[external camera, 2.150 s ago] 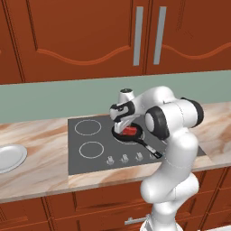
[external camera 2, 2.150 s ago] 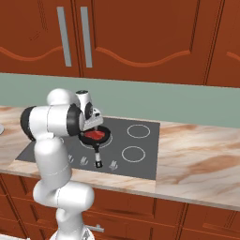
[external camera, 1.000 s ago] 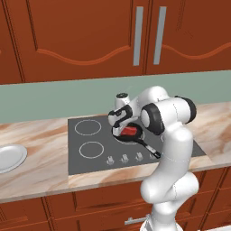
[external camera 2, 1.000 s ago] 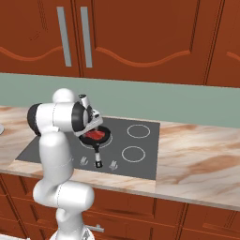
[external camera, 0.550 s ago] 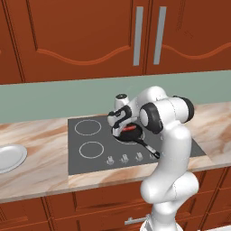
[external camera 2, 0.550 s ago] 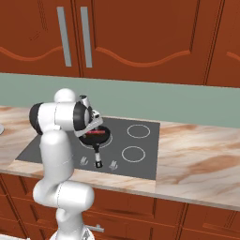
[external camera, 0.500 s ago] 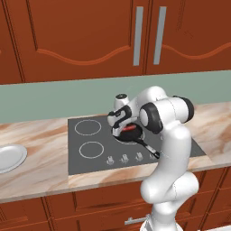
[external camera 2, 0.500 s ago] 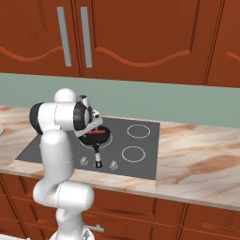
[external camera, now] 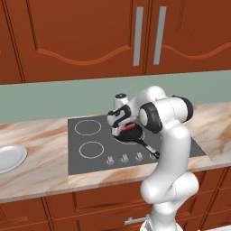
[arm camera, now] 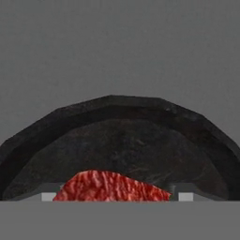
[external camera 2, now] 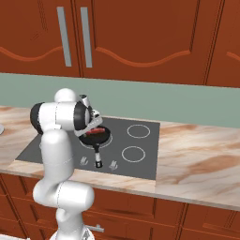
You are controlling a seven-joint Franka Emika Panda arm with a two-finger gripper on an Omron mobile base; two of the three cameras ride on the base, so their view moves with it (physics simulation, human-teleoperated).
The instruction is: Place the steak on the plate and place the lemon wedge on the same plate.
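- Red raw meat, the steak [arm camera: 110, 186], lies flat in a black frying pan [arm camera: 117, 140] on the dark cooktop [external camera: 90, 151]; in the left base view a strip of the steak [external camera: 131, 127] shows just under the robot's hand, and in the right base view it shows as a red slab [external camera 2: 94, 132] in the pan [external camera 2: 96, 137].
- In the right base view the steak's long axis runs roughly left to right across the pan; its exact heading is hard to tell at this size.
- In the hand view the steak sits at the bottom, between the two pale finger tips, so the claw [arm camera: 112, 197] straddles it with the fingers spread to either side of the meat; whether they touch it I cannot tell.
- The claw [external camera: 122, 130] hangs low over the pan, at the middle of the cooktop in the left base view.
- The pan's handle [external camera 2: 97, 154] points toward the front edge of the tabletop [external camera 2: 197, 164].
- White and round, the plate [external camera: 10, 157] rests on the marble tabletop [external camera: 40, 171] well apart from the pan, left of the cooktop.
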